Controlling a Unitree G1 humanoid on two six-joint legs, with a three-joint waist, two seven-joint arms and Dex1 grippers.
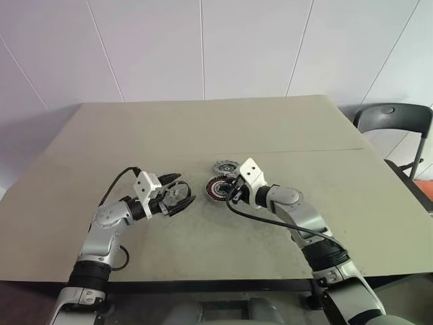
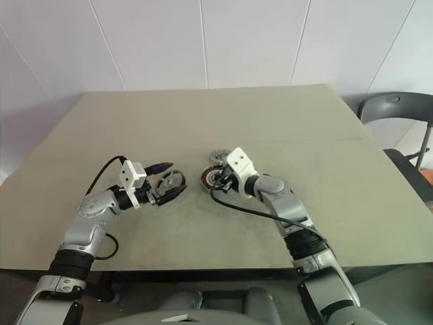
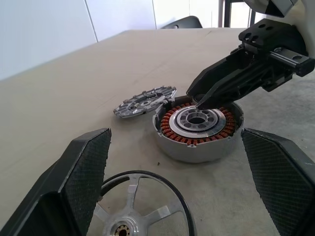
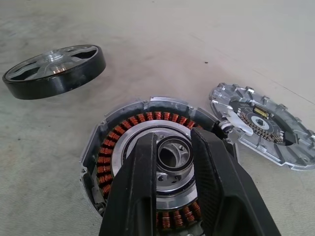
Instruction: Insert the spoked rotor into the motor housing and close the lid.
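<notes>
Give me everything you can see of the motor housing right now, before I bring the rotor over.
The motor housing is a round, shallow silver-grey metal shell lying flat and open-side up on the table. Inside runs a ring of copper-coloured windings around a silver centre with a dark bore. The lid lies tilted just beside it; whether their rims touch I cannot tell. The right gripper hangs over its centre, fingers narrowly apart either side of the bore; contact is unclear. Nothing is seated in it yet.
</notes>
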